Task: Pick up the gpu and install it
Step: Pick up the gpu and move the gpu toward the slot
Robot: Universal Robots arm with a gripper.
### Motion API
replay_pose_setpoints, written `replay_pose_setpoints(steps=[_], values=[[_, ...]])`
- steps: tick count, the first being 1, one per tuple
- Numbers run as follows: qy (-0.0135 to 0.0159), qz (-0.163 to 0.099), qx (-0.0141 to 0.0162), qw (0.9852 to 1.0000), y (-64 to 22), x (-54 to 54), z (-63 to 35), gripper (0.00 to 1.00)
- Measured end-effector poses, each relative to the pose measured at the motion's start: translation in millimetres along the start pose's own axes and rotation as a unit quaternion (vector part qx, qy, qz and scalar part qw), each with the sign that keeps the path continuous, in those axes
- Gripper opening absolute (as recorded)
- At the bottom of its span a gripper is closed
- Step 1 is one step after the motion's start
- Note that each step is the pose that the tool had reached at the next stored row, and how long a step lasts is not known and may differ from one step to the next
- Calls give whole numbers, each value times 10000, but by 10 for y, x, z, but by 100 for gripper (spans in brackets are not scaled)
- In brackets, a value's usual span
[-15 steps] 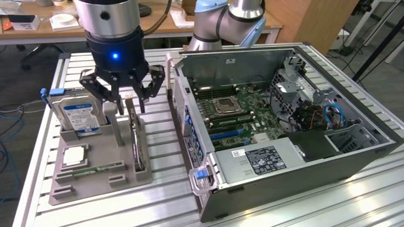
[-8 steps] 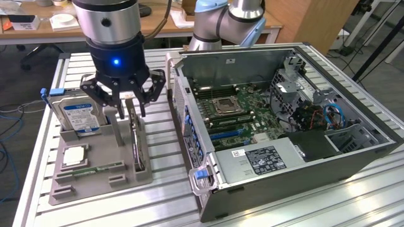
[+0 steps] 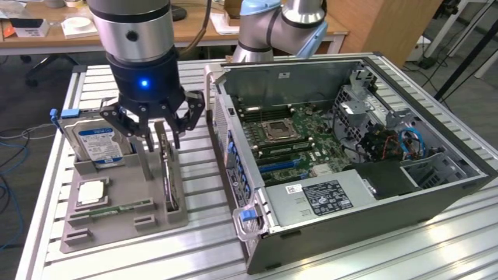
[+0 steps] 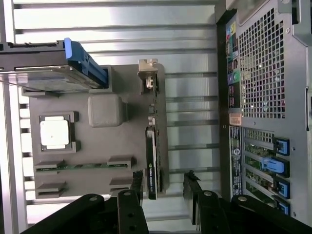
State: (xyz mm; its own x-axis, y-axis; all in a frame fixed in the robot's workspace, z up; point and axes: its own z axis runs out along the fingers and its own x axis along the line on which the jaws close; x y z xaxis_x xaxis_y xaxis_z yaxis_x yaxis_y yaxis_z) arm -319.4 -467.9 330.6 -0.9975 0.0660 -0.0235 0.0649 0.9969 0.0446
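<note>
Jaws part open, empty, right above one end of the gpu (image 3: 167, 175); card's edge-on, long axis square to closing dir.

**Slatted table, wooden desk behind**

A slatted aluminium table (image 3: 435, 245) spans the foreground, with bright light glancing off its slats at the exterior view's right. Behind it stands a wooden desk (image 3: 46, 41) carrying a white box (image 3: 78, 26). A chair base (image 3: 48, 63) sits beneath the desk. A wooden cabinet (image 3: 397, 26) stands farther right. Blue cables (image 3: 9, 154) lie on the grey floor (image 3: 23, 116).
</note>
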Motion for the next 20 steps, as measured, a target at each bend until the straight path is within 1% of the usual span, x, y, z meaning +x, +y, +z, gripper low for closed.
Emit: replay_pose_setpoints(steps=[7,20], values=[[1,-9,0,10000,-28,0,43,46],[1,-22,0,10000,-37,2,164,46]])
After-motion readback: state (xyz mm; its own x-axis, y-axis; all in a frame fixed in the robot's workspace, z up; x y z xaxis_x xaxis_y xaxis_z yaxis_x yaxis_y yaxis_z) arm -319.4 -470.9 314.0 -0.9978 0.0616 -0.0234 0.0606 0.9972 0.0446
